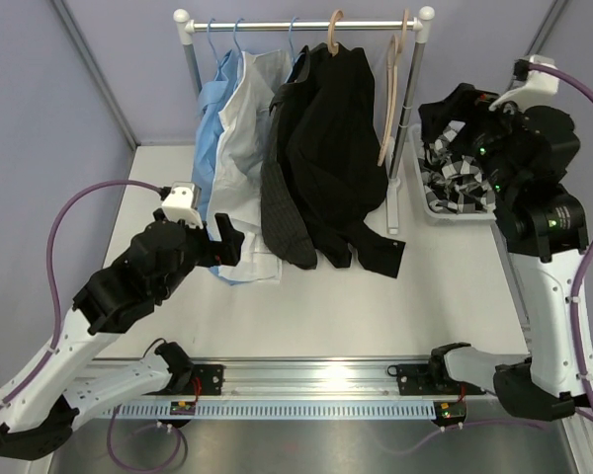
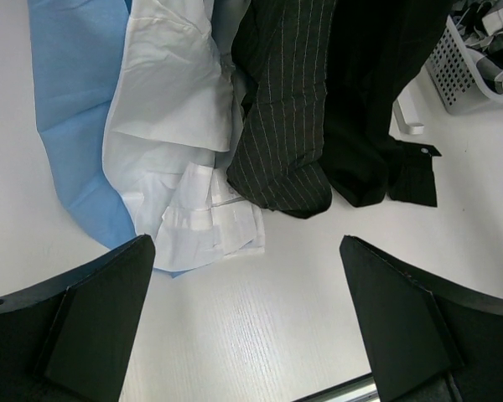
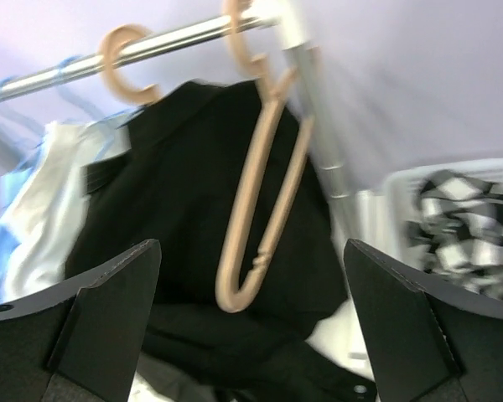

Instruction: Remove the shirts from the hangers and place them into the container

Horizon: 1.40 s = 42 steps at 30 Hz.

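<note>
L jaws and R jaws spread, empty. Empty wooden hanger (image 3: 250,188) hangs btwn R jaws, black shirt (image 3: 176,209) behind it. Push fwd, you'll snag hanger, not shirt.

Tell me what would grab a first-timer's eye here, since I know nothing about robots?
First, the clothes rail at the back, crowded with hanging shirts, light blue, white, striped grey and black, their tails spilling onto the table. At its right end dangles a bare wooden hanger, and beside that a white basket holds a crumpled checked shirt. The left arm reaches toward the shirt tails; the right arm stands by the basket.
</note>
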Available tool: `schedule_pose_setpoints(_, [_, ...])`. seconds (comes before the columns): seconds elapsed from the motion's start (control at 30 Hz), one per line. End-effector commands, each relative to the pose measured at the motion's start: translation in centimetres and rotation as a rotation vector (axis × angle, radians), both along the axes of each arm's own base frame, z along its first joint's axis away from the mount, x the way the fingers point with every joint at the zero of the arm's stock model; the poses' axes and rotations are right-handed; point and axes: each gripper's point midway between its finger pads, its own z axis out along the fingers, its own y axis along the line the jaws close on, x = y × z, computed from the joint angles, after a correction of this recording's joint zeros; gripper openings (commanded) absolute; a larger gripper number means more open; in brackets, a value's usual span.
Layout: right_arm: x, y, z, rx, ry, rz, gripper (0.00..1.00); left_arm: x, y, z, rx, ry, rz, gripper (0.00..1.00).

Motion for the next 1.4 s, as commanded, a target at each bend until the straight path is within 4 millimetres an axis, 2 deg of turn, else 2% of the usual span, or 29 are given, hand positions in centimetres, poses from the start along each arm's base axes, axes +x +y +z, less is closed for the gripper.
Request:
schedule_pose_setpoints(0.0, [2.4,5.1,-2.6,0.011,0.073,0.084,1.00,0.3,0.3,2.1,-0.050,-0.042,0.030,0.99])
schedule_pose_setpoints(0.07, [2.8,7.0,-2.3,0.006,0.073,0.094,0.99,0.1,0.3,2.0,-0.058,-0.041,0.026,0.99])
schedule_pose_setpoints(0.1, [3.8,8.4,-3.4,-0.014,0.101,0.106,0.99,0.1,0.3,1.8,-0.056,-0.037,0.025,0.99])
schedule_pose_setpoints(0.13, [3.5,10.7,-3.5,-0.021,0.110,0.145,0.99,-0.1,0.4,1.7,-0.059,-0.037,0.022,0.99])
schedule_pose_setpoints(0.17, [3.7,11.0,-2.2,-0.012,0.088,0.117,0.99,-0.2,0.5,1.7,-0.067,-0.037,0.026,0.99])
schedule_pose_setpoints(0.2, [4.8,12.5,-3.7,-0.036,0.131,0.116,1.00,-0.3,0.6,1.6,-0.073,-0.037,0.026,0.99])
schedule_pose_setpoints(0.23, [4.8,13.7,-3.6,-0.041,0.130,0.103,1.00,-0.6,0.8,1.6,-0.082,-0.040,0.026,0.99])
schedule_pose_setpoints(0.27, [4.9,14.3,-2.5,-0.029,0.111,0.097,0.99,-0.6,0.9,1.5,-0.087,-0.038,0.029,0.99])
schedule_pose_setpoints(0.3, [5.5,15.8,-3.8,-0.044,0.139,0.081,1.00,-0.9,1.0,1.3,-0.095,-0.038,0.030,0.99])
schedule_pose_setpoints(0.37, [5.9,16.7,-2.8,-0.024,0.119,0.064,1.00,-1.1,1.1,1.1,-0.102,-0.034,0.029,0.99])
schedule_pose_setpoints(0.47, [7.0,19.0,-3.2,-0.027,0.114,0.059,0.99,-1.4,1.2,0.9,-0.118,-0.031,0.028,0.99])
schedule_pose_setpoints(0.57, [7.9,20.0,-3.9,-0.042,0.128,0.036,1.00,-1.7,1.3,0.6,-0.128,-0.024,0.024,0.99])
schedule_pose_setpoints(0.6, [8.1,19.9,-3.6,-0.039,0.122,0.019,0.99,-1.8,1.3,0.7,-0.135,-0.025,0.021,0.99])
schedule_pose_setpoints(0.63, [8.5,19.9,-4.0,-0.047,0.129,0.008,0.98,-1.8,1.3,0.6,-0.137,-0.024,0.020,0.99])
schedule_pose_setpoints(0.67, [9.1,20.1,-5.1,-0.071,0.151,-0.006,0.98,-1.9,1.3,0.6,-0.138,-0.023,0.019,0.99])
schedule_pose_setpoints(0.8, [9.9,20.0,-6.1,-0.107,0.165,-0.042,0.93,-2.0,1.6,0.4,-0.136,-0.025,0.024,0.99])
schedule_pose_setpoints(1.03, [10.6,19.5,-7.6,-0.151,0.196,-0.074,0.86,-1.9,1.3,0.1,-0.119,-0.017,0.014,0.99])
schedule_pose_setpoints(1.13, [10.5,18.5,-7.9,-0.168,0.211,-0.098,0.83,-1.8,1.1,0.0,-0.112,-0.013,0.005,0.99])
schedule_pose_setpoints(1.2, [9.9,17.2,-7.3,-0.174,0.205,-0.112,0.81,-1.8,1.1,0.0,-0.110,-0.012,0.003,0.99])
schedule_pose_setpoints(1.23, [10.1,17.1,-7.7,-0.186,0.214,-0.118,0.80,-1.8,1.1,0.0,-0.109,-0.013,0.004,0.99])
schedule_pose_setpoints(1.27, [9.6,16.4,-7.1,-0.180,0.206,-0.124,0.80,-1.8,1.1,-0.1,-0.106,-0.011,0.004,0.99])
schedule_pose_setpoints(1.37, [9.3,14.9,-7.5,-0.188,0.230,-0.129,0.78,-1.7,1.0,-0.1,-0.103,-0.011,0.003,0.99])
